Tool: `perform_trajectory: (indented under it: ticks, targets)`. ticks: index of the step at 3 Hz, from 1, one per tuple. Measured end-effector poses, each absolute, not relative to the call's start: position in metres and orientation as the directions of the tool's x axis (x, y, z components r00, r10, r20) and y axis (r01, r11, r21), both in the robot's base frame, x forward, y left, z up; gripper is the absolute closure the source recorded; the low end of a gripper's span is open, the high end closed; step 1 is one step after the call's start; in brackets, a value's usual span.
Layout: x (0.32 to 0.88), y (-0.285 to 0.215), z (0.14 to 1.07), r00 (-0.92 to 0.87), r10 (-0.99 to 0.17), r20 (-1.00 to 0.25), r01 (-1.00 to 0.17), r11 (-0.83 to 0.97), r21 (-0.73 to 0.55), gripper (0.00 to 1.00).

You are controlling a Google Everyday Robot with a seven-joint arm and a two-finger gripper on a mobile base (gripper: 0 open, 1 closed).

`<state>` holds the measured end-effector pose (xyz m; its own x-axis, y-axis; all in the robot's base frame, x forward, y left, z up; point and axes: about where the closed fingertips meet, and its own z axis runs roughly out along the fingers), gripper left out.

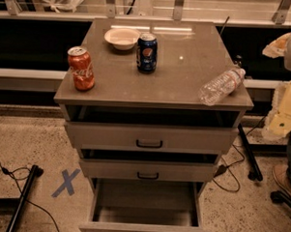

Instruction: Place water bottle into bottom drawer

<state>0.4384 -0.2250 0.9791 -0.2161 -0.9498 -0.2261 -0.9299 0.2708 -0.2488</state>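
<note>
— Where is the water bottle (222,86)?

— It lies on its side on the worktop (186,66), near the front right corner. Its cap end sits right by the right edge.

— Is it in the bottom drawer (146,195) yet?

— No. The bottom drawer is pulled out wide, and only its plain grey floor shows inside. Nothing is in it.

— So what is done?

— The drawer is open and ready. That part looks finished.

— And what is left?

— Almost all of it. The bottle has to be picked up, carried down past the two drawers above, and set inside the bottom one.

— Where is the pincer?

— It does not show anywhere. Nothing holds the bottle or touches it. Nobody can tell if the pincer is apart or together.

— What else is on the worktop?

— A red can (81,68) stands near the front left. A blue can (147,52) stands in the middle, with a white bowl (122,38) just behind it on the left. They are all well apart from the bottle.

— Do they get in the way?

— Probably not. The bottle lies alone on its side of the worktop. But it is round and close to the edge, so a bump could roll it off.
</note>
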Motion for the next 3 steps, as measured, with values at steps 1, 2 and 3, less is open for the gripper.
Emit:
perform_trajectory:
  ticks: [1,2,3]
  targets:
    - [0.439,-0.225,0.979,-0.216,-0.95,-0.226,-0.93,0.271,-0.249,0.0]
    - [0.453,-0.236,0.968,-0.171,-0.972,-0.161,-0.932,0.212,-0.293,0.0]
    - [0.49,-0.262,0.938,-0.066,-0.995,-0.07,-0.936,0.086,-0.343,0.0]
